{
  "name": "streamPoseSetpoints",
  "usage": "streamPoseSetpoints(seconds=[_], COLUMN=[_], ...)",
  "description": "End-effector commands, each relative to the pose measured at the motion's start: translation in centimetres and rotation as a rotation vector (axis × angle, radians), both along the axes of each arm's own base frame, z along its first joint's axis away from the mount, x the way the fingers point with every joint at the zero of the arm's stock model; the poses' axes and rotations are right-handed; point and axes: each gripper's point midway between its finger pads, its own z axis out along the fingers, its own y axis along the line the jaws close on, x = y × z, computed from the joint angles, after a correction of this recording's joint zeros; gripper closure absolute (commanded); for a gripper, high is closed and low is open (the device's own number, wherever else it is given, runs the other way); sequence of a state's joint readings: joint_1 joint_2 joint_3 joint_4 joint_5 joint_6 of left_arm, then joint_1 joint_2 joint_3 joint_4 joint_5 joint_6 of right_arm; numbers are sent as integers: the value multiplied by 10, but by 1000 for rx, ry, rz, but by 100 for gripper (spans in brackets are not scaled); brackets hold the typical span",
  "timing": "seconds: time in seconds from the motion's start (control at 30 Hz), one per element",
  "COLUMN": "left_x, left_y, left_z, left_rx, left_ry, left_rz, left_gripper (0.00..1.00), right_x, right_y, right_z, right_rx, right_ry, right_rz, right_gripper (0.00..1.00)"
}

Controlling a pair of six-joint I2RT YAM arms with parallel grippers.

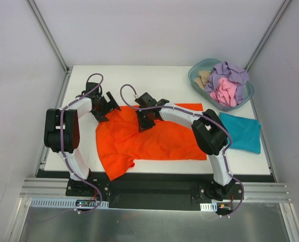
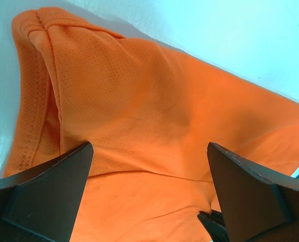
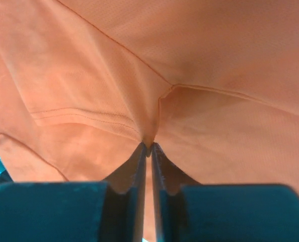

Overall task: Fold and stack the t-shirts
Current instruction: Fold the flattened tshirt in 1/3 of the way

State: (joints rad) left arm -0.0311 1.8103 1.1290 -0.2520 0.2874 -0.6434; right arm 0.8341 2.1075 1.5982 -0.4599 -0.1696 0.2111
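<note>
Table (image 1: 154, 80): white top is carrying two loose shirts and a tub (image 1: 194, 80), with both arms reaching out over it from the near edge.
Orange t-shirt (image 1: 164, 143): is lying spread but rumpled across the near-left and middle of the table, with one flap pointing toward the near edge.
Teal t-shirt (image 1: 242, 132): is lying folded into a flat rectangle on the right side, near the orange t-shirt's right edge, with the right arm's elbow overlapping its left part in the top view.
Right gripper (image 1: 145, 122): is reaching leftward over the far-middle part of the orange t-shirt. The right gripper's fingertips (image 3: 137, 169) are pressing almost together and pinching a small raised ridge of orange cloth, with creases and a stitched seam running away from the pinch.
Left gripper (image 1: 108, 105): is hanging over the far-left corner of the orange t-shirt. The left gripper's fingers (image 2: 49, 196) are standing wide apart and holding nothing, and a bunched, hemmed edge of cloth is lying beyond them. I cannot tell whether they are touching the cloth.
Tub: translucent blue-green plastic, is sitting at the far-right corner, beyond the teal t-shirt.
Tub contents: lavender shirt (image 1: 230, 73) is heaping on top, pink shirt (image 1: 225, 93) is bunching at the nearer side, and beige shirt (image 1: 205, 78) is showing at the left.
</note>
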Motion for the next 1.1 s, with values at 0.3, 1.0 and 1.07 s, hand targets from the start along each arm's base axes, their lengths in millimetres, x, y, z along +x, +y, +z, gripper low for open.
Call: streamPoseSetpoints(seconds=[0.3, 1.0, 1.07], left_x=[-8, 26, 37], left_y=[5, 10, 18], left_z=[-7, -14, -10], left_rx=[5, 10, 17], left_ry=[25, 21, 3], left_rz=[4, -13, -2], left_gripper=[1, 1, 1], right_x=[15, 140, 144], right_y=[-41, -223, -227], right_z=[63, 12, -5], right_rx=[15, -147, -166], right_ry=[-93, -34, 0], right_rz=[-44, -431, -436], right_gripper=[25, 1, 1])
